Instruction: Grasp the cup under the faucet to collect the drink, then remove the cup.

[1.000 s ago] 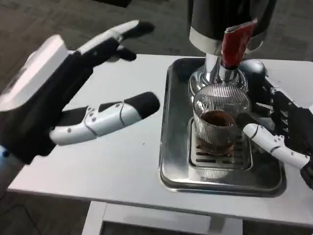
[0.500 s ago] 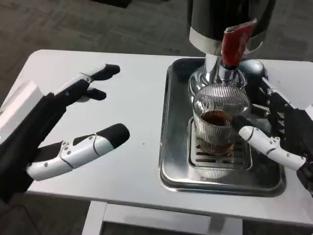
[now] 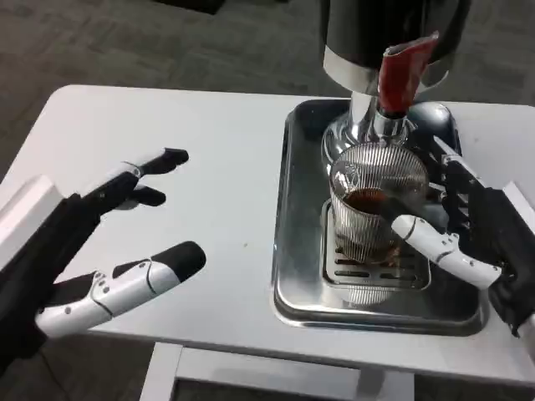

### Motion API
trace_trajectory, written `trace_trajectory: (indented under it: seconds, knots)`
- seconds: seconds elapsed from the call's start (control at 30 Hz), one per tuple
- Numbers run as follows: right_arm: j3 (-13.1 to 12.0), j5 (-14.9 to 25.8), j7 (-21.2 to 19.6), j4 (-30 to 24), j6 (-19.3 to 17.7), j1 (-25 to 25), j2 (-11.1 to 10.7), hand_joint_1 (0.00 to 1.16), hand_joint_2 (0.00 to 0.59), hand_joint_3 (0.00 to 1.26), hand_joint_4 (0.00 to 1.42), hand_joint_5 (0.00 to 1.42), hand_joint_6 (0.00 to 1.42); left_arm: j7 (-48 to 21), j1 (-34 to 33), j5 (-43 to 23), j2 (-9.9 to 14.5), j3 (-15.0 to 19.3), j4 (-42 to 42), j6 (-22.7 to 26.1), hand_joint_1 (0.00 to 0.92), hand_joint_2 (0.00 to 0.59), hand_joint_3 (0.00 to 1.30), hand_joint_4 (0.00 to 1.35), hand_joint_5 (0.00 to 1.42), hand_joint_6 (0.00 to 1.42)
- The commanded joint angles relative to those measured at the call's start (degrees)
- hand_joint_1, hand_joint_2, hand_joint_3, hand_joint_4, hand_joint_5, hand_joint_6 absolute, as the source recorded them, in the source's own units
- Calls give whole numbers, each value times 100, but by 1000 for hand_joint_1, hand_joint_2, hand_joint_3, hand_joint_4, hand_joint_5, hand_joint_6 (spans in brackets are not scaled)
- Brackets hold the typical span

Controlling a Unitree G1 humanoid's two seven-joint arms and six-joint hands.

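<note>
Head view has the right hand (image 3: 468, 234) wrapping its fingers (image 3: 435, 246) round the ribbed clear glass cup (image 3: 374, 209) under the faucet (image 3: 386, 117), while the left hand (image 3: 84, 251) idles open over the white worktop (image 3: 209, 167).

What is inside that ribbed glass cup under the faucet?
The ribbed glass cup holds a dark brown drink, filling roughly its lower part. It stands on the slotted drip grate in the metal tray. The right hand hides part of the cup's right side.
</note>
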Motion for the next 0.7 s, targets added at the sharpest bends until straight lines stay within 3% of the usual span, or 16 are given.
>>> trace_trajectory:
  seconds: [0.03,0.33,0.57,0.7]
  knots:
    - [48,-18,-76,152,-168,-48,93,542,244,76,87,235,361,45,270,-12,-23,-5,3,-85,111,96,183,140,266,243]
    - [76,67,-75,249,-229,-183,192,539,243,76,81,235,342,49,480,-39,-7,47,-72,-67,113,96,185,140,266,243]
    - [-2,224,-46,375,-267,-222,277,470,242,67,76,225,339,31,470,-40,12,42,-51,-52,113,96,185,140,266,243]
    - [-65,361,46,434,-330,-243,215,445,221,30,67,210,309,32,444,-19,22,17,-15,-57,113,96,185,140,266,243]
